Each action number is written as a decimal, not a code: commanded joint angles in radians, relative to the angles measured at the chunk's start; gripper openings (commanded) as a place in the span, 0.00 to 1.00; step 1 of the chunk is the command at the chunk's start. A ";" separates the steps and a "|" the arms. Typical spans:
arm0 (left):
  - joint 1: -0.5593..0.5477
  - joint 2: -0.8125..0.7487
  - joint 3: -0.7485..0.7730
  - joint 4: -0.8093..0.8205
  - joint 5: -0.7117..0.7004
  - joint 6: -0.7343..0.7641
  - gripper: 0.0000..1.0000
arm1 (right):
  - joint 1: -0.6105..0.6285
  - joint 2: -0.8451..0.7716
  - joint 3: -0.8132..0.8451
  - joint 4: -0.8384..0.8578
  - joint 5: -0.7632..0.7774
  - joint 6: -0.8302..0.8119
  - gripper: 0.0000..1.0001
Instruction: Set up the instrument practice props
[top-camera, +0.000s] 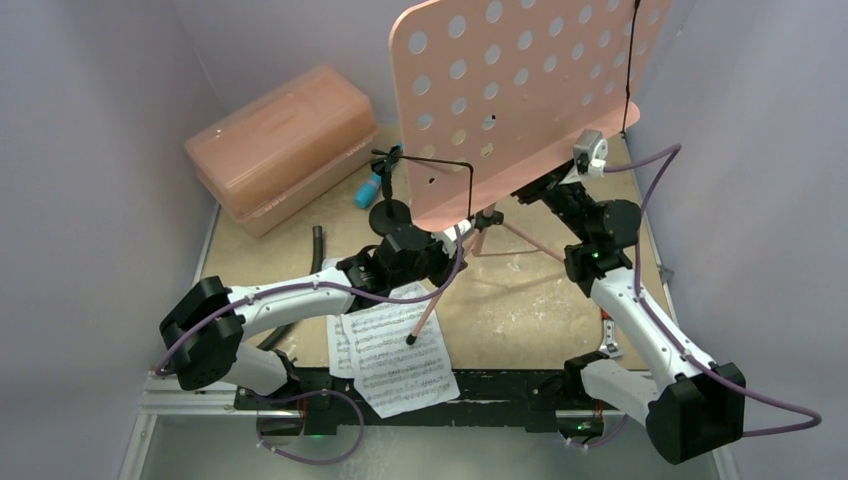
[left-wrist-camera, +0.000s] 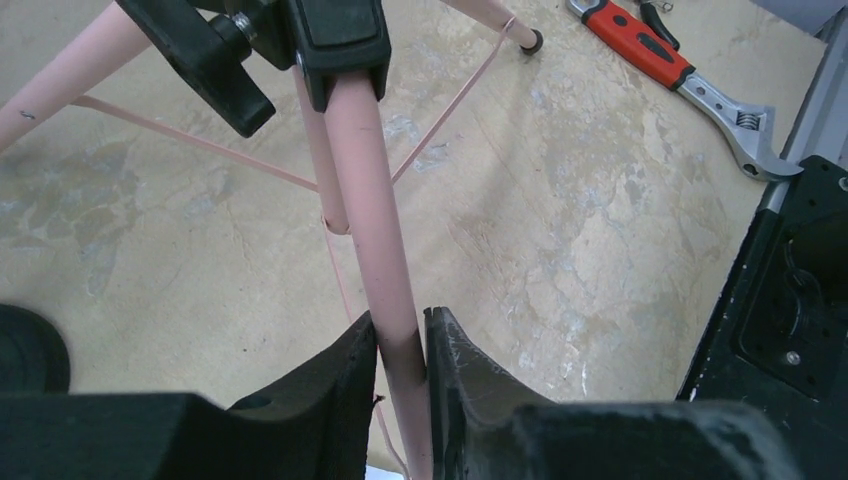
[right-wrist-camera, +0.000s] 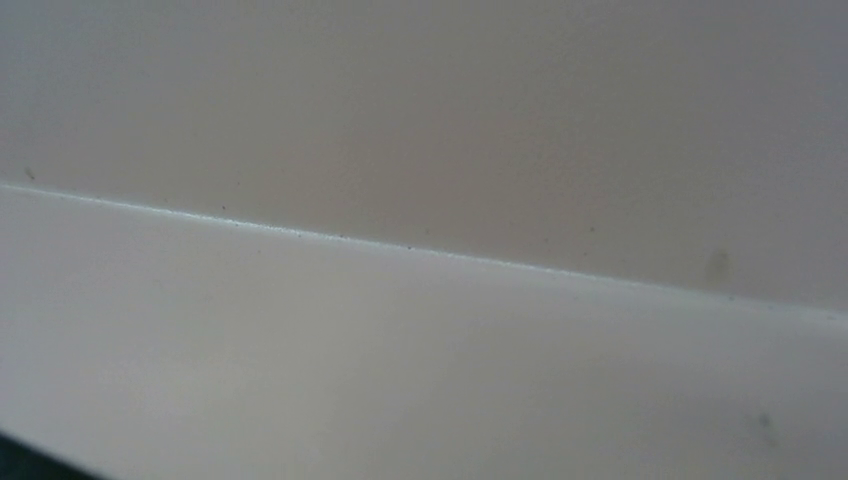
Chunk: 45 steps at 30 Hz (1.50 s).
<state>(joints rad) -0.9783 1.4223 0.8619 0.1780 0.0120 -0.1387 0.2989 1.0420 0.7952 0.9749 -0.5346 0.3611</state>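
The left pincer is clamped narrow on one pink leg of the music stand, just below the black hub. The leg's long axis runs from the hub down through the jaws toward the near edge. Its tip lies over the sheet-music pages on the worktop. The perforated desk rises above and to the right of this pincer. The right pincer sits at the desk's lower edge; its state cannot be told. The left arm is nearer the legs and likely governs placement.
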 joint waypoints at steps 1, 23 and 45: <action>-0.002 0.000 0.057 0.025 -0.010 0.012 0.16 | -0.002 -0.043 0.133 0.215 0.081 0.012 0.00; 0.033 -0.015 0.159 0.058 -0.070 0.148 0.00 | -0.001 -0.068 0.207 0.012 0.161 -0.086 0.00; 0.153 0.237 0.404 0.109 0.112 0.179 0.00 | -0.003 -0.057 0.253 -0.106 0.277 -0.187 0.00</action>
<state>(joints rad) -0.8711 1.6428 1.1595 0.1383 0.1154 0.0204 0.2871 1.0386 0.9390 0.7471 -0.2958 0.1493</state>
